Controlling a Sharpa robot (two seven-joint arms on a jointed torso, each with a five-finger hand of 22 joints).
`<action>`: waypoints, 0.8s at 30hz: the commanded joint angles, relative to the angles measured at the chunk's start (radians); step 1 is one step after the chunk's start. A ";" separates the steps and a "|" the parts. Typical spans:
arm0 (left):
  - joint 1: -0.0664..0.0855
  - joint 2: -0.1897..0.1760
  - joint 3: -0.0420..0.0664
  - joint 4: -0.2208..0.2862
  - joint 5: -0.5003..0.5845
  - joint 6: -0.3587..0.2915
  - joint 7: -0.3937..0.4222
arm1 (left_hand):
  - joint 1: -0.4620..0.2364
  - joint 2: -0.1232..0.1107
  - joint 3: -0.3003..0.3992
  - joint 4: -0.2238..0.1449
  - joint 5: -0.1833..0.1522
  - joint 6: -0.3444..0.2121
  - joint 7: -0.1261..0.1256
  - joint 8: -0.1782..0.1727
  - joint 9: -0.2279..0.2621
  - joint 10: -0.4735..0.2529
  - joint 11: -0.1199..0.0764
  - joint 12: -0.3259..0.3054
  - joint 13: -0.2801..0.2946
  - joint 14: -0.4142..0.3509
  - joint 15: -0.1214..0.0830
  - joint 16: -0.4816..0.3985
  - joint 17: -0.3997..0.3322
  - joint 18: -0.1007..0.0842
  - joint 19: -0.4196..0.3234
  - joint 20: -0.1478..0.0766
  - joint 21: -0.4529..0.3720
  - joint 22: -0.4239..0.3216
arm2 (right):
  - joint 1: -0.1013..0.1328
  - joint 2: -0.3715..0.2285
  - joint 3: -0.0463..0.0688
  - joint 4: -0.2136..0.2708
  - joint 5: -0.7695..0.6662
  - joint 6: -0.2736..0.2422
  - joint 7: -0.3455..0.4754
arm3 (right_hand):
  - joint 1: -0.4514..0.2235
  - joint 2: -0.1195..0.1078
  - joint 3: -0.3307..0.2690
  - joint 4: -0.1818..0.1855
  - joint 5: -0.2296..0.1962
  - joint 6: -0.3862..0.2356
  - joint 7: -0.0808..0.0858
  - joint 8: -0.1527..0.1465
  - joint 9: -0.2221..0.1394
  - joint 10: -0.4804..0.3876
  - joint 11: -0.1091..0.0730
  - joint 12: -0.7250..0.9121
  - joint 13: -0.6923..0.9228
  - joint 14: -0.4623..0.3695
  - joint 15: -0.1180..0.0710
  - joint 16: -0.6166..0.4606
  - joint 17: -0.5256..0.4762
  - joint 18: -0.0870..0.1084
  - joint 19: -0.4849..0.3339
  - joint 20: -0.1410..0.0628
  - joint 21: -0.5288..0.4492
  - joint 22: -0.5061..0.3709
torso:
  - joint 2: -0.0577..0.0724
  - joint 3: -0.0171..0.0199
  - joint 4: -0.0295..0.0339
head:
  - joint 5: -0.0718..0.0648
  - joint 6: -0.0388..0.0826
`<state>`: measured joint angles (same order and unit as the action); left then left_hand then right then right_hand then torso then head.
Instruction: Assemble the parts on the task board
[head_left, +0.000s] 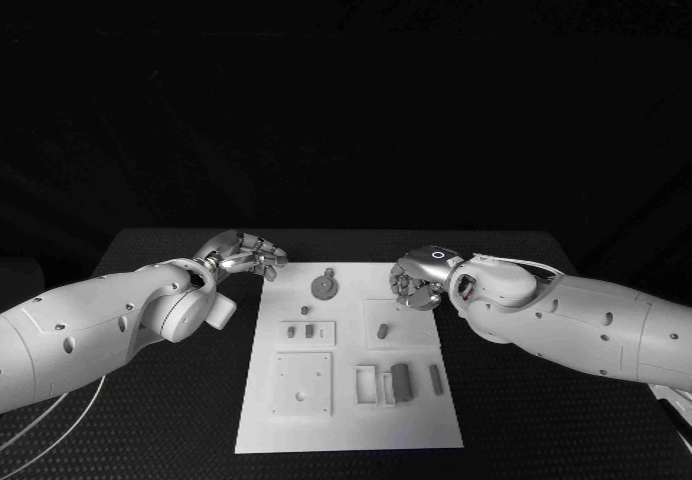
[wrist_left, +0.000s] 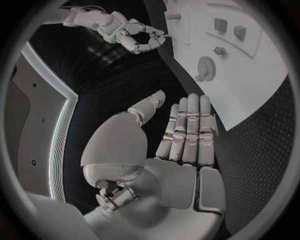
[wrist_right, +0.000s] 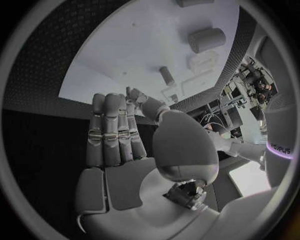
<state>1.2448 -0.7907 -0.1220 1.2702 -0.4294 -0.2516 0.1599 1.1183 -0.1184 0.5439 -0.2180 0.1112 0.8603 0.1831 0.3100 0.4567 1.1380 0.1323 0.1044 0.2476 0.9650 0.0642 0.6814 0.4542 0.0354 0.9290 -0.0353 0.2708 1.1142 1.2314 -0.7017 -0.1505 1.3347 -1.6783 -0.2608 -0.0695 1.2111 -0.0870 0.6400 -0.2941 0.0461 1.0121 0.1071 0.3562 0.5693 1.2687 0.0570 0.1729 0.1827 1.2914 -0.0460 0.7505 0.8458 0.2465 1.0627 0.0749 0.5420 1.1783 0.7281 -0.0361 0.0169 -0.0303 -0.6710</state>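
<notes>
Task board: you see the white task board (head_left: 351, 425) lying flat in the middle of the black table (head_left: 562, 440), its long side running away from the robot.

Left hand: your left hand (head_left: 245, 255) hangs over the bare table just beyond the board's far left corner. In the left wrist view its fingers (wrist_left: 187, 130) lie straight and side by side, with the thumb set apart, and nothing is in the palm; the hand is released.

Right hand: your right hand (head_left: 421, 278) hangs over the board's far right corner. In the right wrist view its fingers (wrist_right: 112, 130) are extended together and grasp nothing; this hand is released too.

Gear-shaped part: a round grey part (head_left: 326, 286) lies on the far end of the board, between the two hands and touching neither. The left wrist view shows it as a toothed disc (wrist_left: 205, 66) well ahead of the fingertips.

Small pegs: two short parts (head_left: 300, 330) stand on a raised square near the left edge, and one peg (head_left: 382, 330) stands on the square beside it, nearer the right hand but apart from it.

Near-end parts: a flat plate (head_left: 303, 383) and a cluster of upright blocks (head_left: 397, 382) sit at the end closest to the robot, well apart from both hands.
</notes>
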 joint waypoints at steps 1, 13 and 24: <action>0.001 0.001 0.001 -0.001 0.005 0.008 0.012 | -0.008 -0.001 -0.002 0.006 0.007 -0.006 -0.001 -0.001 -0.001 -0.010 0.000 0.005 -0.001 0.006 0.001 -0.004 0.002 0.013 0.008 0.002 -0.005 0.000 | 0.001 -0.001 0.003 0.025 0.017 0.010 0.007 | 0.003 0.001 -0.002 0.001 0.001 0.005 0.003 0.000 0.001 0.007 0.000 0.005 0.002 -0.002 -0.007 0.006 0.001 0.015 0.007 0.000 0.006 0.002 | 0.000 -0.0004 -0.0006 | 0.001 0.004; 0.001 0.002 0.001 -0.007 0.007 0.001 0.019 | -0.007 -0.001 -0.002 0.006 0.007 -0.005 -0.001 0.000 -0.001 -0.009 -0.001 0.006 -0.001 0.007 0.001 -0.005 0.004 0.013 0.008 0.002 -0.006 0.000 | 0.001 0.024 0.005 0.128 0.025 0.008 0.010 | 0.002 0.002 -0.001 0.001 0.001 0.005 0.003 -0.001 0.001 0.006 0.000 0.004 0.002 -0.003 -0.007 0.006 0.001 0.015 0.007 0.000 0.005 0.002 | 0.000 -0.0008 0.0014 | 0.021 0.009; 0.001 0.005 0.001 -0.013 0.012 -0.005 0.023 | -0.007 -0.001 -0.002 0.007 0.007 -0.005 -0.001 0.001 -0.001 -0.008 -0.001 0.007 -0.001 0.007 0.001 -0.007 0.006 0.013 0.008 0.002 -0.006 0.000 | -0.005 0.067 0.005 0.188 0.026 0.002 0.025 | 0.001 0.004 -0.001 0.001 0.001 0.004 0.003 -0.001 0.002 0.006 0.001 0.003 0.002 -0.003 -0.007 0.007 0.001 0.015 0.007 0.000 0.005 0.003 | -0.001 -0.0012 0.0001 | 0.035 0.011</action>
<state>1.2448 -0.7886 -0.1220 1.2567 -0.4268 -0.2542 0.1657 1.1183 -0.1184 0.5439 -0.2180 0.1112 0.8608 0.1836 0.3100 0.4567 1.1380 0.1323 0.1082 0.2477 0.9650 0.0642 0.6814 0.4585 0.0304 0.9290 -0.0353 0.2708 1.1142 1.2274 -0.6361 -0.1457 1.5181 -1.6530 -0.2603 -0.0580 1.2110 -0.0871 0.6400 -0.2941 0.0461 1.0105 0.1085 0.3540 0.5701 1.2687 0.0570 0.1729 0.1836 1.2897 -0.0448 0.7505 0.8456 0.2465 1.0627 0.0750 0.5419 1.1792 0.7278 -0.0370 0.0176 0.0031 -0.6606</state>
